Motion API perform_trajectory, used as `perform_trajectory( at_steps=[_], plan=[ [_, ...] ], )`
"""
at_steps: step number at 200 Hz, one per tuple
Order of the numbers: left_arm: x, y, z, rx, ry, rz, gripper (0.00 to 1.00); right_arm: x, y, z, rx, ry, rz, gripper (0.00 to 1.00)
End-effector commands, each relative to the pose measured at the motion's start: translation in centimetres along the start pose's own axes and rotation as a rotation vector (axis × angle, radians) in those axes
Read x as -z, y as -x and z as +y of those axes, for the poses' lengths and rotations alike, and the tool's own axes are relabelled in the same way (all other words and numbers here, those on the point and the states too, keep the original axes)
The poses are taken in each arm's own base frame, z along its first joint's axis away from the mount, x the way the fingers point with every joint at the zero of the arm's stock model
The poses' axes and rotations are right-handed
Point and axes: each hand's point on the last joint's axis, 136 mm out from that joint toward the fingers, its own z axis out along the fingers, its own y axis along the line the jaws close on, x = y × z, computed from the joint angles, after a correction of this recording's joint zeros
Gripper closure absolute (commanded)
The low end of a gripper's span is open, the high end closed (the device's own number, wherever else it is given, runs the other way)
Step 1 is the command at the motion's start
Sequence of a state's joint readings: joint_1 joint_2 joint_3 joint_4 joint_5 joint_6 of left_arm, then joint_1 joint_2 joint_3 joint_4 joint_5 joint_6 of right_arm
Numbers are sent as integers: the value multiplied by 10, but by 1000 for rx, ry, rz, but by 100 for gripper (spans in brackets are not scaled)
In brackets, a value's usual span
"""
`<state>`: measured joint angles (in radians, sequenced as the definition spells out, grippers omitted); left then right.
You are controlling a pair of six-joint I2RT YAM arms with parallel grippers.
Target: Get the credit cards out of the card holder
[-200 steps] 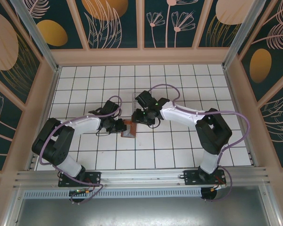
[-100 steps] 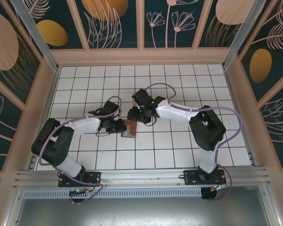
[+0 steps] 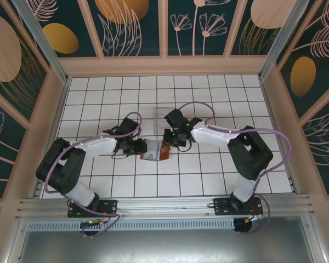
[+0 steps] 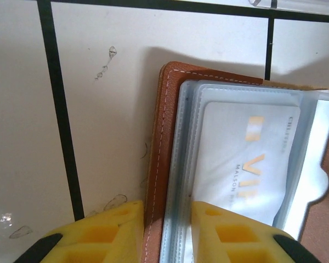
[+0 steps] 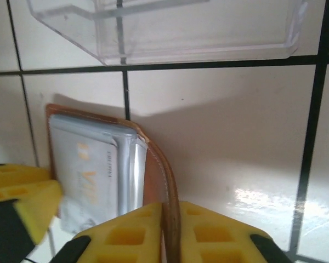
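Card holder (image 3: 153,149) lay open; left jaws narrow on one cover, right jaws pinched the other. Prob. best was keeping covers apart & sliding pale card (image 4: 247,164) out.

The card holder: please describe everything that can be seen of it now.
The card holder is a small brown leather wallet with pale stitching along its edge, lying open on the white tiled table. Inside are clear plastic sleeves; the front one holds a whitish card with gold letters. The left claw is partly open over one edge, leather and sleeves between its yellow fingers. The right claw is shut on the other cover, which stands raised.
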<state>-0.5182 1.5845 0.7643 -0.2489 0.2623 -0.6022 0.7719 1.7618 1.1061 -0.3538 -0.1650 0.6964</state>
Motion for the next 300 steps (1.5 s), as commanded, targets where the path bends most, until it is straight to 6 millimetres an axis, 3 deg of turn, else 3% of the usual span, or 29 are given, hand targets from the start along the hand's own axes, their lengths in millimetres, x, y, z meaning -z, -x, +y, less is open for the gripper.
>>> perform_trajectory(
  at_steps=[1,40,95,125,172,197,239,300],
  plan=[
    [-7,-37,32,27,107,117,71,-3,-4,-5,75,30,-8,93],
    [0,-43,16,31,11,127,68,3,-16,2,204,149,-15,99],
    [28,-23,1,45,6,34,61,6,-29,-17,253,160,6,99],
    [33,-17,-7,17,51,14,57,1,-29,-25,235,148,7,97],
    [25,-13,-15,-25,123,-3,50,3,-25,-31,218,94,-15,89],
    [19,-14,-12,-34,138,1,48,3,-23,-35,209,55,-19,80],
    [3,-28,5,-46,169,34,47,4,-24,-56,201,-118,-30,61],
    [-6,-41,16,-63,178,63,49,16,-18,-91,243,-443,-51,53]
  ],
)
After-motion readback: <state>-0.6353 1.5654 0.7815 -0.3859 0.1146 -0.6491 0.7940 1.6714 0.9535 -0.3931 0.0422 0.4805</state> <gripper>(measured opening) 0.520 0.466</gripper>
